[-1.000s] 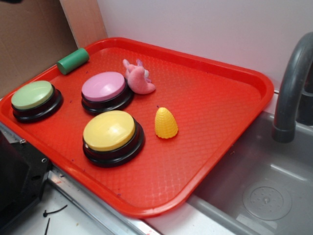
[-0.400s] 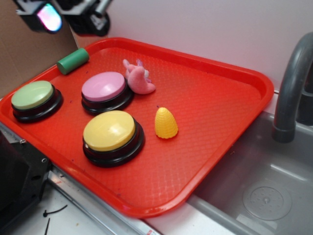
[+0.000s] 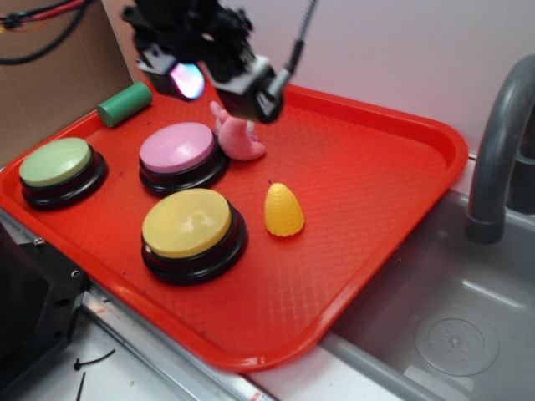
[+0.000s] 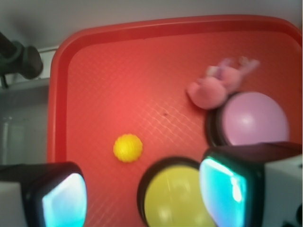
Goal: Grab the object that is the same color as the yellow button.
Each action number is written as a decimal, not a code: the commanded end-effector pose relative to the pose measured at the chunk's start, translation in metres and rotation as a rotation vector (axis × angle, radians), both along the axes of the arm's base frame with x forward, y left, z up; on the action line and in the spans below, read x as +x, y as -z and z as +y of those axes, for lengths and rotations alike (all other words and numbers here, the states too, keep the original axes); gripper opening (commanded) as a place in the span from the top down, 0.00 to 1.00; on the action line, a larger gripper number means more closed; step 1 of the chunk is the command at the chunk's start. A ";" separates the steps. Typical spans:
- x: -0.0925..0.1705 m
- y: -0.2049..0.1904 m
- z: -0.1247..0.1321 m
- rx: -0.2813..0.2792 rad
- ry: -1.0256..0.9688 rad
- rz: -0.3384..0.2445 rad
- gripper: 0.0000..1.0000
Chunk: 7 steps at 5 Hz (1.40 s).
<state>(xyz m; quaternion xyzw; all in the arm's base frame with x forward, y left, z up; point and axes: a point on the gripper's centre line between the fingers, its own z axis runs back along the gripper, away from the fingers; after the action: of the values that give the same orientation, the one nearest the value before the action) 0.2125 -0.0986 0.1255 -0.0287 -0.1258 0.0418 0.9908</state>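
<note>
Risk lay in my spread, empty gripper (image 4: 142,198) dropping onto the yellow button (image 3: 187,222), probably missing the corn cob (image 3: 284,210) mid-tray (image 3: 401,125).

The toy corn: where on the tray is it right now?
In the exterior view the toy corn stands upright mid-tray, just right of the yellow button and in front of the pink plush toy, untouched.

Your gripper (image 3: 219,86) has come into the exterior view: a second ago it was out of sight, then it showed at the 11 o'clock corner, and now it hangs over the far part of the red tray (image 3: 393,180), above the pink plush toy (image 3: 238,138), part of which it covers. Black cables (image 3: 42,25) have also appeared at 10 o'clock, before the cardboard.
</note>
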 end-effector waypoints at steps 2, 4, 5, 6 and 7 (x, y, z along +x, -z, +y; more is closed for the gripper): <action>0.020 0.051 -0.022 -0.009 0.223 0.048 0.00; 0.020 0.085 -0.028 0.055 0.292 0.101 0.00; 0.019 0.094 -0.024 0.055 0.287 0.129 0.53; 0.020 0.095 -0.020 0.062 0.263 0.135 1.00; 0.021 0.098 -0.021 0.069 0.274 0.166 1.00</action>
<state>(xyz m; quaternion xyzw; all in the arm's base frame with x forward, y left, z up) 0.2303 -0.1197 0.0239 -0.0058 -0.0292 -0.0971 0.9948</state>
